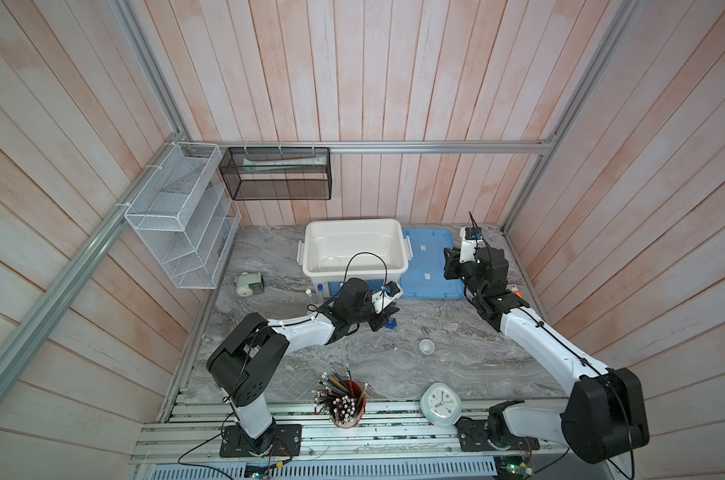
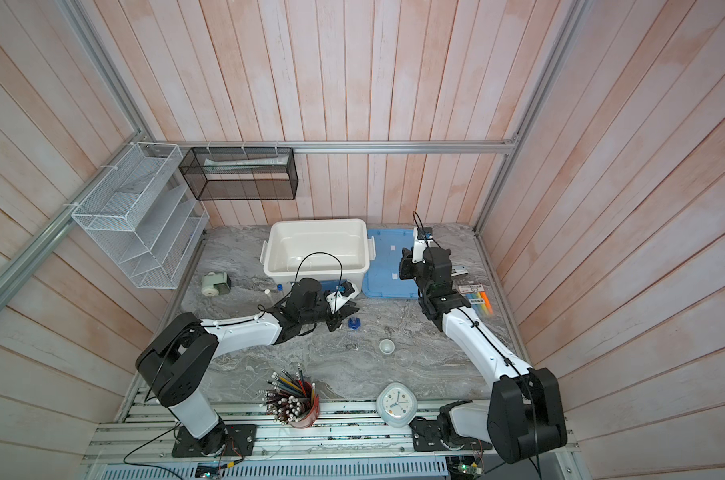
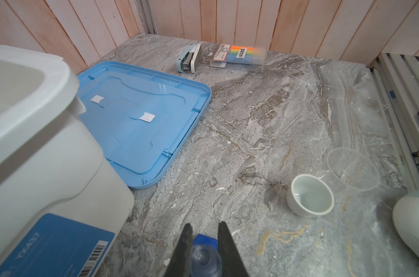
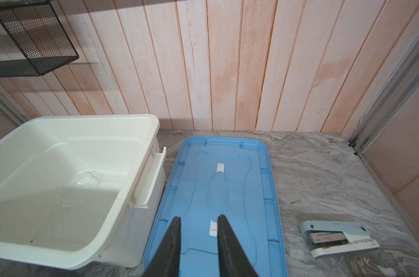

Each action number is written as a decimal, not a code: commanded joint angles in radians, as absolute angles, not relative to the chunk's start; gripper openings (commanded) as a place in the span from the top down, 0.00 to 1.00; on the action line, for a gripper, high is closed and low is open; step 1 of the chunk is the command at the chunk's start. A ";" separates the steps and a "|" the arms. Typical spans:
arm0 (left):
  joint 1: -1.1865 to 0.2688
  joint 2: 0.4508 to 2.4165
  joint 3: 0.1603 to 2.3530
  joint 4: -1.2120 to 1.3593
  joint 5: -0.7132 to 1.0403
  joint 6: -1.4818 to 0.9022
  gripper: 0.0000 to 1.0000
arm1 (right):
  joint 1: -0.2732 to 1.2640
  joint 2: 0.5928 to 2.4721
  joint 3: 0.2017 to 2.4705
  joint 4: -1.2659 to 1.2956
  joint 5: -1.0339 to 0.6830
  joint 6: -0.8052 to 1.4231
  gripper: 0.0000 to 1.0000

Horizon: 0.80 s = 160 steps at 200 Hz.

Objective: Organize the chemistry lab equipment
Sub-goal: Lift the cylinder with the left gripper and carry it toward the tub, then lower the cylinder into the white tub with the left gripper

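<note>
My left gripper (image 3: pixel 205 225) is shut on the blue-based cylinder (image 3: pixel 204 254), low over the table in front of the white bin. Its clear body sits between the fingers and its blue base sits below them. A tiny white cup (image 3: pixel 310 195) and a clear cup (image 3: pixel 353 167) stand side by side to its right. Two thin capped tubes (image 1: pixel 320 289) stand left of the arm. A flat round dish (image 4: pixel 77 190) lies inside the bin. My right gripper (image 4: pixel 199 217) hangs open and empty above the blue lid (image 4: pixel 218 191).
The white bin (image 1: pixel 354 224) stands open at the back, with the blue lid (image 1: pixel 429 266) flat beside it. A stapler (image 4: pixel 338 237) and a highlighter pack (image 3: pixel 239 56) lie at the right wall. The clock (image 1: pixel 439 403) and the red pencil cup (image 1: pixel 346 405) sit at the front edge.
</note>
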<state>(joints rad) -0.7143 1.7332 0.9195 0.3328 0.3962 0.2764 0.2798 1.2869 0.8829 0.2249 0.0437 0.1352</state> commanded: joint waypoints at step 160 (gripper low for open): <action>-0.591 1.643 1.677 -0.412 0.383 0.349 0.95 | 0.276 1.219 0.865 0.198 0.032 0.149 0.73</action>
<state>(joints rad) -0.6556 1.5703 1.5806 -0.3412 0.3466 0.3698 0.2798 1.2480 0.8783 0.2153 0.0391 0.1421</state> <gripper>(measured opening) 0.170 0.274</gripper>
